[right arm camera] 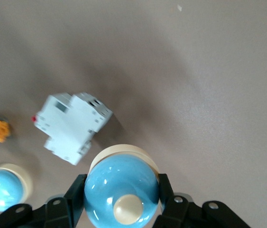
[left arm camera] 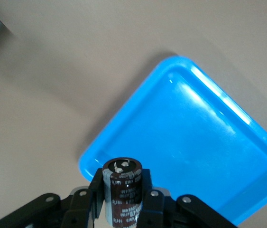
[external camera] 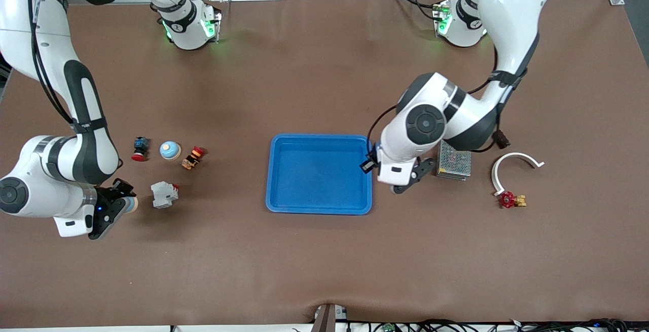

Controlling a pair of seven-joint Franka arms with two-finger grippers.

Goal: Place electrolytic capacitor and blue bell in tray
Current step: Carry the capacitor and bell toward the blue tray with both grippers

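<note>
The blue tray [external camera: 319, 175] lies mid-table and is empty. My left gripper [external camera: 370, 162] hangs over the tray's rim at the left arm's end, shut on the dark brown electrolytic capacitor [left arm camera: 124, 190], held upright; the tray [left arm camera: 195, 142] lies below it. My right gripper [external camera: 124, 203] is above the table near the right arm's end, shut on a blue bell [right arm camera: 121, 183] with a cream knob. A second blue bell [external camera: 170, 150] stands on the table, also in the right wrist view [right arm camera: 3, 187].
By the right gripper are a white breaker [external camera: 164, 194], an orange-red button switch [external camera: 193, 157] and a blue-red button [external camera: 140, 148]. Toward the left arm's end are a grey mesh box [external camera: 454, 160], a white curved piece [external camera: 514, 162] and a red valve [external camera: 511, 199].
</note>
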